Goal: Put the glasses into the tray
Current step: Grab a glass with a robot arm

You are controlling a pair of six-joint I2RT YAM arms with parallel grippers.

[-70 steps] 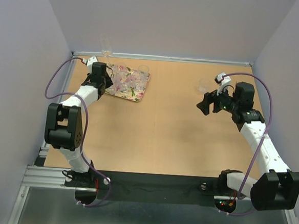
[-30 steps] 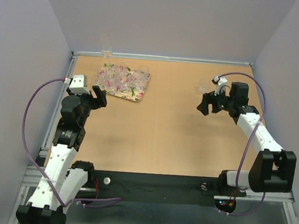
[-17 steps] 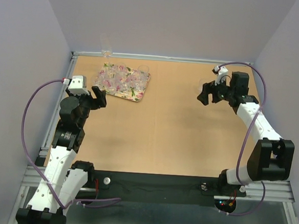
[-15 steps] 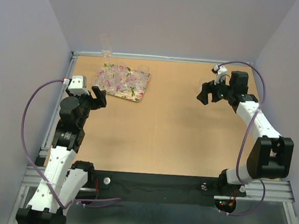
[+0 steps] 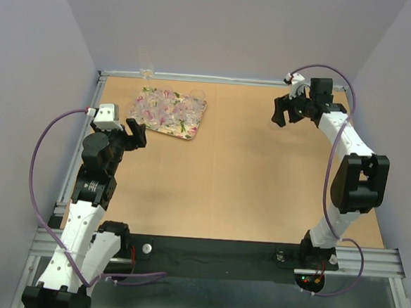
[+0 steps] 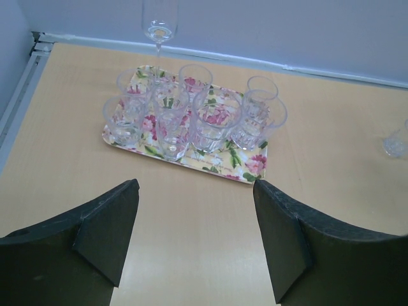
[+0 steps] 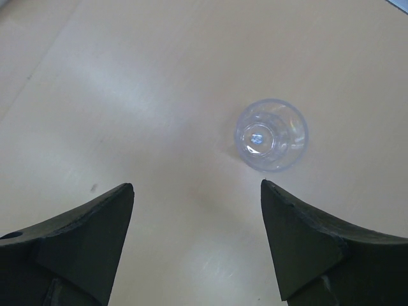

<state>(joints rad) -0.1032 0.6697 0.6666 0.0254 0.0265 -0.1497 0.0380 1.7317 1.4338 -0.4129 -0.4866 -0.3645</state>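
The flowered tray (image 5: pixel 191 130) lies at the far left of the table and holds several clear glasses (image 5: pixel 168 108). In the left wrist view the tray (image 6: pixel 191 162) and its glasses (image 6: pixel 217 121) are upright ahead of my left gripper (image 6: pixel 194 188). That gripper (image 5: pixel 136 131) is open, empty and held back from the tray's near edge. One loose glass (image 7: pixel 272 134) stands on the table ahead and right of my open right gripper (image 7: pixel 196 186). In the top view my right gripper (image 5: pixel 280 115) is at the far right and hides that glass. The loose glass also shows small in the left wrist view (image 6: pixel 395 145).
A tall stemmed glass (image 5: pixel 147 64) stands on the tray at its back left corner, also in the left wrist view (image 6: pixel 159 25). Walls close the table at the back and both sides. A metal rail (image 5: pixel 88 117) runs along the left edge.
My left arm pulled back from the tray and has since held still. My right arm swung toward the far edge, bringing its open gripper over the loose glass.
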